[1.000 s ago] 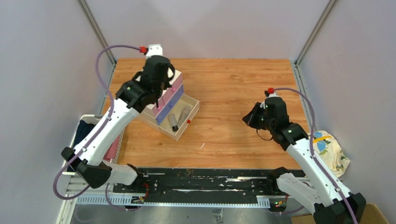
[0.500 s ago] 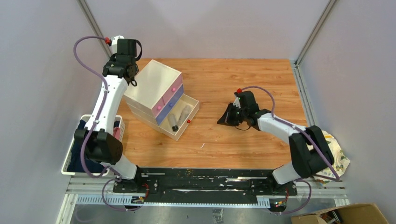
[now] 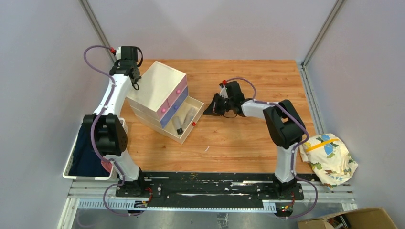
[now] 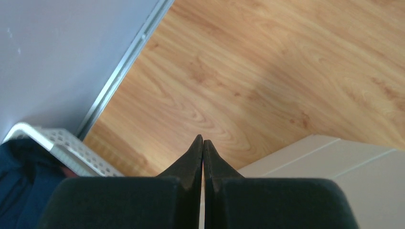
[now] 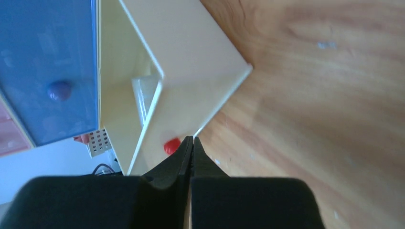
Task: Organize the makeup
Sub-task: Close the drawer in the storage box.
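Overhead, wooden table [image 3: 248, 81], grey walls [image 3: 215, 24], makeup [image 3: 181, 120] in drawer [image 3: 198, 113]

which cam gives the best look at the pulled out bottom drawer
Top external: the whole open drawer shows, with makeup lying inside and its red knob. Right wrist sees only a close, sideways corner of it and the knob; left wrist shows just part of the cream box, no drawer.

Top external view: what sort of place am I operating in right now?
Probably a lab test cell, not a home: a wood-grain table boxed in by plain grey panels on aluminium posts, with a black mounting rail along its near edge.
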Robot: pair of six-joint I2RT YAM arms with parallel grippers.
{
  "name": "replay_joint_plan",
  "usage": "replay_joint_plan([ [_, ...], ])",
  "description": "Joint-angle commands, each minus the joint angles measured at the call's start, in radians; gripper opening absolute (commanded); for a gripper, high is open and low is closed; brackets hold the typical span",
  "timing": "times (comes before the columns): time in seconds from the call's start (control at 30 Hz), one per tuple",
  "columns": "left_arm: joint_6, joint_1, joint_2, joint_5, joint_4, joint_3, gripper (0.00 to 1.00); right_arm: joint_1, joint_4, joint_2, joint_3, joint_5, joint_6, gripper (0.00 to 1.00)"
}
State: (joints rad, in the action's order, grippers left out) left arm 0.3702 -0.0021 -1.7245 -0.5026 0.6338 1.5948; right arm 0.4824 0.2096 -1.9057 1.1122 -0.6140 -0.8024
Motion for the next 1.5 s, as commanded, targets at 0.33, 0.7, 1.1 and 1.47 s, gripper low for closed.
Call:
replay_joint_plan([
  [0.33, -0.027, -0.015, -0.072, 0.249, -0.014, -0.076, 0.00, 0.161, 0.075, -0.247, 0.258, -0.097, -0.108, 0.00],
  [0.7, -0.049, -0.028, -0.037, 0.279, -0.026, -0.112, 0.00, 0.320, 0.208, -0.392, 0.429, -0.127, -0.242, 0.00],
  [1.1, -0.084, -0.113, -0.013, 0.320, -0.056, -0.138, 0.00, 0.318, -0.137, -0.183, 0.322, 0.116, 0.009, 0.00],
  [1.47, -0.035, -0.133, 0.260, 0.082, -0.066, -0.132, 0.15, 0.318, -0.392, 0.134, 0.192, 0.425, 0.244, 0.00],
])
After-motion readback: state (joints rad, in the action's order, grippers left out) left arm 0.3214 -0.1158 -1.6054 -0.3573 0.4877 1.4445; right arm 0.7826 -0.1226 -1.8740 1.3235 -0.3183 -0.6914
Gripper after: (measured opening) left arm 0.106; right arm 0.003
